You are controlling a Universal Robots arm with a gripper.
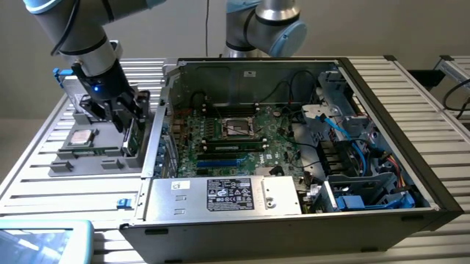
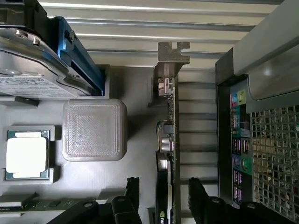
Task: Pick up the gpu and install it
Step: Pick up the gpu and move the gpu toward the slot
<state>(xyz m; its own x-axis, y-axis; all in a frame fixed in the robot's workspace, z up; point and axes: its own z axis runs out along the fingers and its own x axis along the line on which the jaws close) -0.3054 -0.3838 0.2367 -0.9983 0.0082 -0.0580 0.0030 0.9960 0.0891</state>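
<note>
The gripper, jaws wide astride the gpu without touching it, hangs over the grey tray where the card stands on edge, a CPU and hard drive seated alongside, beside the open case holding its motherboard.

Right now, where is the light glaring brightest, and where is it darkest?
Wrist view: glare streaks the table slats and whitens the processor lid. Exterior view: the computer case is shaded inside, and a blue light glows on the arm.
</note>
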